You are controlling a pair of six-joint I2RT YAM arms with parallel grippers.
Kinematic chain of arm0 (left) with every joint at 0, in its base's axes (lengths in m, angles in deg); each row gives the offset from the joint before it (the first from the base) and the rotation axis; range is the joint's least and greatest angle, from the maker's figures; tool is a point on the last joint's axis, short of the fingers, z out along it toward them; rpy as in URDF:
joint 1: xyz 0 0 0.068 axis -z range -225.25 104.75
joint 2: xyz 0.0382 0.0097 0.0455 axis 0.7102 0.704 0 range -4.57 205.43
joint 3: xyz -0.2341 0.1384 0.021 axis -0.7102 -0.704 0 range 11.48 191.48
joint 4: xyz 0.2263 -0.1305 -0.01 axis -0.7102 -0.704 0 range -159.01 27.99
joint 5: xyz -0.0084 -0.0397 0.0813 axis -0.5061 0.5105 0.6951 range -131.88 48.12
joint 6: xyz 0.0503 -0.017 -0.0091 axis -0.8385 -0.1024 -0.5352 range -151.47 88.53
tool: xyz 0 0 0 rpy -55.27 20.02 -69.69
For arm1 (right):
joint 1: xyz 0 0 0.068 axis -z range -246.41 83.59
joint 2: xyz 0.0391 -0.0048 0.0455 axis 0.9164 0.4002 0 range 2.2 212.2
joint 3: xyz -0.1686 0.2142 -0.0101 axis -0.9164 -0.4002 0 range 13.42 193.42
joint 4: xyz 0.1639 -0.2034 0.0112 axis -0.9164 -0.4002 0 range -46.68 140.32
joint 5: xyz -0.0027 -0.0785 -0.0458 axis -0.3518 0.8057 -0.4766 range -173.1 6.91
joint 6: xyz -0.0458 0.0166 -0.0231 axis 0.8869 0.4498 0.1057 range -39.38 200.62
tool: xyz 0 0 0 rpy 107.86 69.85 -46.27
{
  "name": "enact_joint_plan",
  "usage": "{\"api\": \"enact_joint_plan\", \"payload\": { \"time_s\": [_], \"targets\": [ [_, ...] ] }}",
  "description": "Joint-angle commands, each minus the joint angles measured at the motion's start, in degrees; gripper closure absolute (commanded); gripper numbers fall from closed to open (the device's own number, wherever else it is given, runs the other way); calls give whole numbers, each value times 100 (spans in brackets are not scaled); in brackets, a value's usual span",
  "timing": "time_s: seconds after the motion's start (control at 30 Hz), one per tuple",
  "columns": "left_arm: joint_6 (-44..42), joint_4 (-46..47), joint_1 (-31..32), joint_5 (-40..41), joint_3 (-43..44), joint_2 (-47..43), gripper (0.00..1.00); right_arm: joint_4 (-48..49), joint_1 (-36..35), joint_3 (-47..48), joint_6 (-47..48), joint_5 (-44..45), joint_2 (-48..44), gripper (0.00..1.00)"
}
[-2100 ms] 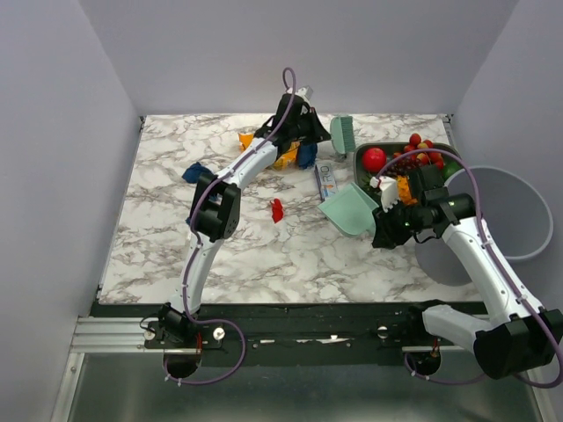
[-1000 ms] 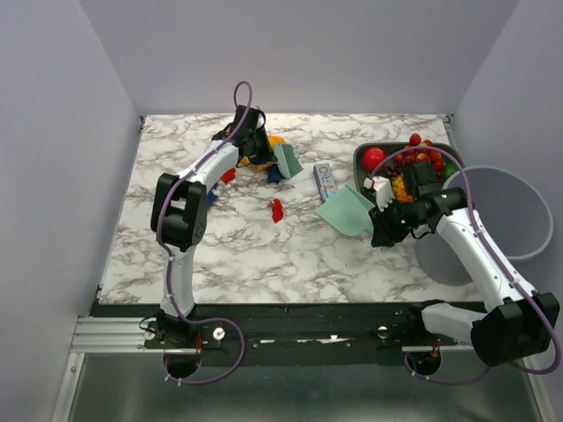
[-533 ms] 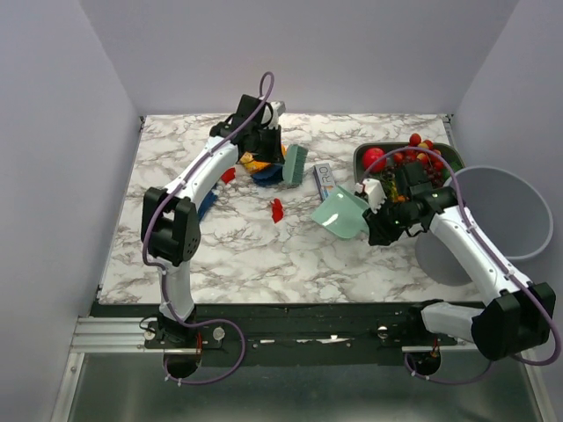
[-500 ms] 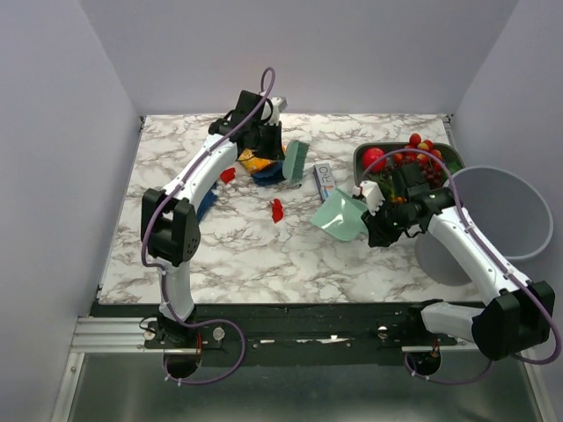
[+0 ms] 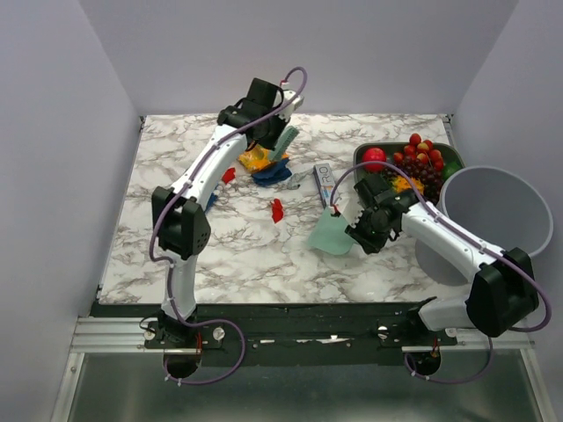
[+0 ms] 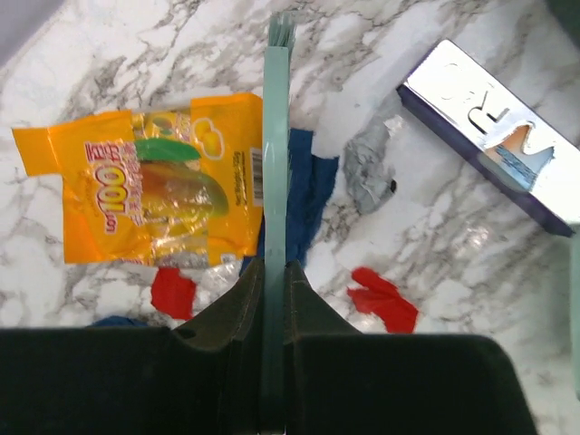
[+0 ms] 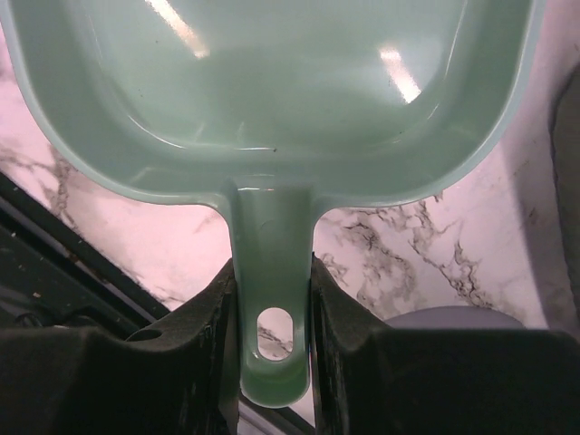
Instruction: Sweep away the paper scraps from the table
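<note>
My left gripper (image 5: 274, 128) (image 6: 275, 272) is shut on a thin green brush (image 5: 286, 141) (image 6: 276, 136), held over the far middle of the table (image 5: 167, 237). Under the brush lie a dark blue paper scrap (image 5: 273, 173) (image 6: 308, 195), a small grey scrap (image 6: 367, 172) and red scraps (image 5: 229, 175) (image 5: 276, 209) (image 6: 172, 292) (image 6: 385, 297). My right gripper (image 5: 354, 230) (image 7: 270, 272) is shut on the handle of a mint-green dustpan (image 5: 331, 234) (image 7: 272, 82), whose mouth points left toward the scraps.
An orange snack bag (image 5: 257, 158) (image 6: 154, 190) lies beside the blue scrap. A silver and purple box (image 5: 325, 180) (image 6: 494, 136) sits right of the brush. A dark tray of fruit (image 5: 450, 156) stands at the back right, and a grey bin (image 5: 497, 211) at the table's right edge.
The left gripper has swung the brush left and up, off the blue scrap. The right arm has lowered the dustpan, tipped down to the table.
</note>
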Motion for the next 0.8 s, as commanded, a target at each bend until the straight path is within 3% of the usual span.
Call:
{"api": "enact_joint_plan", "payload": {
  "time_s": [0.0, 0.13, 0.3, 0.57, 0.77],
  "targets": [
    [-717, -162, 333, 1056, 892, 825, 100, 324, -23, 53, -312, 508, 274, 99],
    [-613, -232, 473, 978, 1000, 1098, 100, 306, -32, 220, -329, 376, 451, 99],
    [-121, -373, 597, 108, 113, 774, 100, 438, -49, 343, -303, 244, 547, 99],
    [293, -417, 623, -693, -1591, -649, 100, 368, -84, 125, -83, 314, 591, 99],
    [206, -391, 474, -798, -1524, -1546, 100, 228, -172, -368, -66, 358, 434, 99]
  ]
}}
